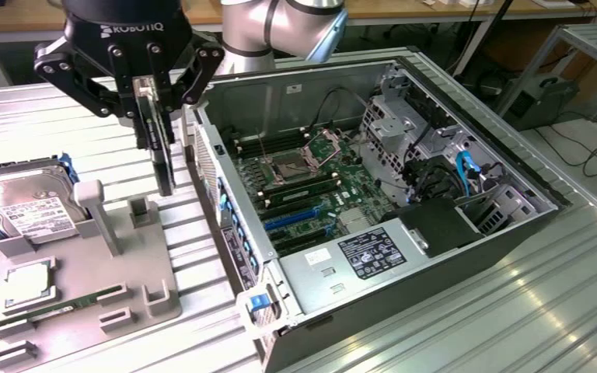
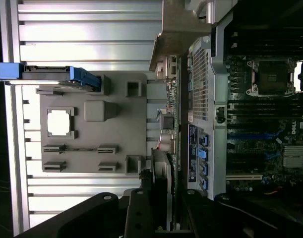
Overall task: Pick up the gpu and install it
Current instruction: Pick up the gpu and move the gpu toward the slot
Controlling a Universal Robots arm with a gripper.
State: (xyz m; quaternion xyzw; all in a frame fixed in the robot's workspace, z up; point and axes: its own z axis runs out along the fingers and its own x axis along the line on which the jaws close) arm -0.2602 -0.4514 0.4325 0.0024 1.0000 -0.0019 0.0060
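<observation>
The gripper (image 1: 153,111) is clamped on the gpu (image 1: 164,167), its black fingers (image 1: 190,87) pinching the card's two flat faces near its upper end. The card hangs upright just outside the open computer case (image 1: 277,101), close to the case wall that faces the grey holder tray (image 1: 122,299), with its lower end near a short post of that tray; whether the two touch cannot be told. Edge-on, the gpu is a thin dark strip. In the wrist view the gpu (image 2: 163,168) runs out from the gripper (image 2: 163,218) along the case's perforated side, showing small components on its face and a pale metal bracket (image 2: 178,34) at its far end. The tray lies beside the case on the slatted metal table (image 1: 506,311). It holds a silver hard drive (image 1: 29,210) with a white label, leaning in a blue-edged carrier at the end away from the case, a square silvery chip (image 1: 29,284) in a recess, and a slim green memory stick (image 1: 60,307) lying in a low slot. The case lies on its side with its cover off. It holds a green motherboard (image 1: 319,186) with a processor socket (image 1: 288,165) and blue expansion slots (image 1: 293,217), and a silver box with a black label (image 1: 373,255).
</observation>
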